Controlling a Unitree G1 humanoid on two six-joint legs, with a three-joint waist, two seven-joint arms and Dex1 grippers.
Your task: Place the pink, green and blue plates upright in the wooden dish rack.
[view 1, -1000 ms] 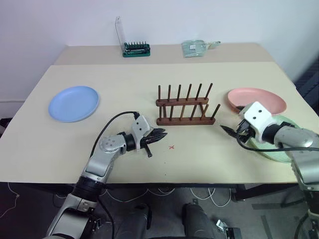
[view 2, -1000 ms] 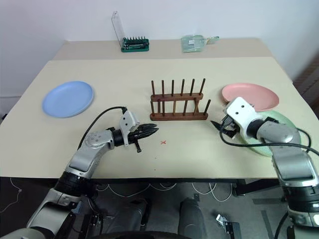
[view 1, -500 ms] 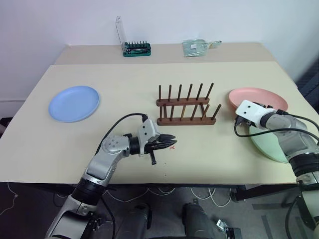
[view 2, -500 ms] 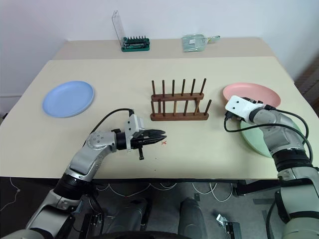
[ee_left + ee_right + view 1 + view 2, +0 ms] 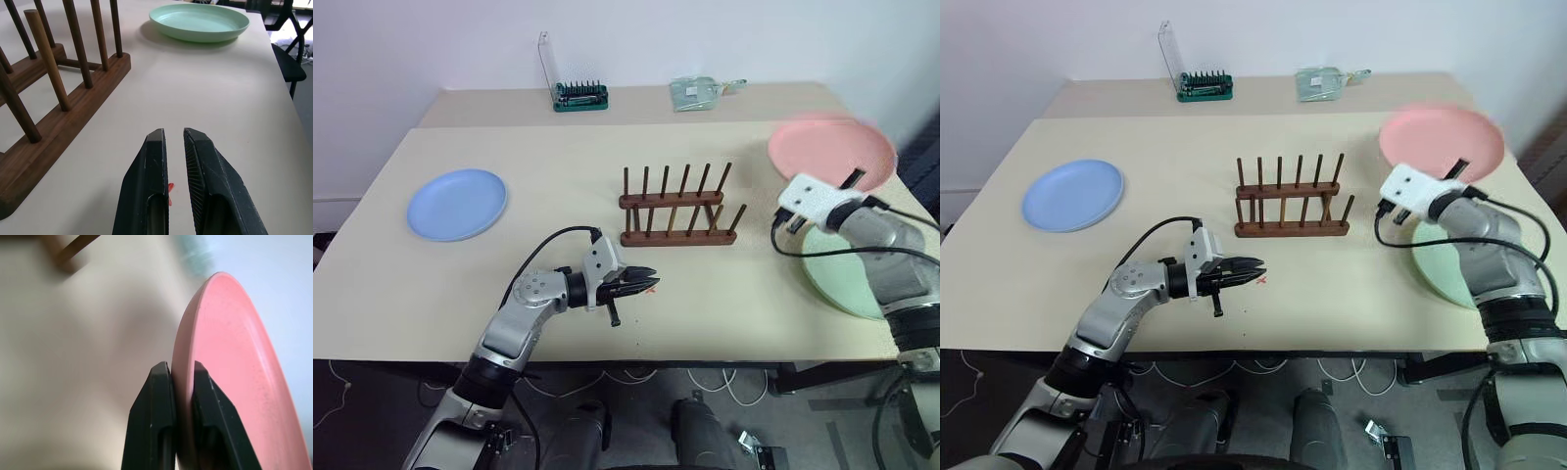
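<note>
Beige rectangular table, round light blue plate, dark wooden pegged dish rack, pale mint green plate, green-based tool holder, small red cross mark

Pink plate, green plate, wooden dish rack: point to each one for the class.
pink plate [image 5: 1435, 137], right eye view, middle of its face
green plate [image 5: 1442, 269], right eye view, bare inner surface
wooden dish rack [image 5: 1293, 228], right eye view, front base rail

- From the head, our two eye views look forward and down over the whole table, sharing nearly the same scene.
- Our left wrist view looks low along the left gripper toward the wooden dish rack and green plate.
- Our right wrist view sits close behind the right gripper, on the pink plate rim.
</note>
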